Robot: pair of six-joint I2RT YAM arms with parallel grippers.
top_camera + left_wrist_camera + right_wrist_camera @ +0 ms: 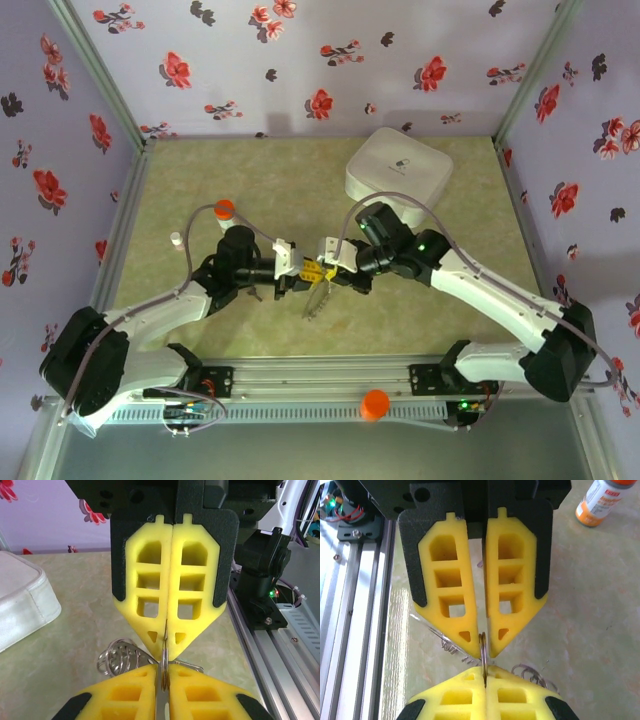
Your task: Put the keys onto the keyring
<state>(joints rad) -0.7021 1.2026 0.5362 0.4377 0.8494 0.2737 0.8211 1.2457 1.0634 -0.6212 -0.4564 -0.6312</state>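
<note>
Over the middle of the mat my left gripper (303,270) and right gripper (325,272) meet tip to tip. The keyring (164,656), a thin metal ring, stands edge-on between them. In the left wrist view my left gripper (164,669) is slightly open around its near part and the right gripper (166,639) pinches its far part. In the right wrist view the right gripper (485,674) is shut on the keyring (483,652), with the left gripper (483,642) slightly open at the top. A silver object (134,656) with coiled wire loops hangs beside the ring. A thin loop (316,300) dangles below the grippers.
A white rounded-square box (398,165) sits at the back right of the mat. An orange-capped vial (225,210) stands left of centre, with a small white piece (176,239) near it. The aluminium rail (320,385) runs along the near edge, an orange cap (375,403) on it.
</note>
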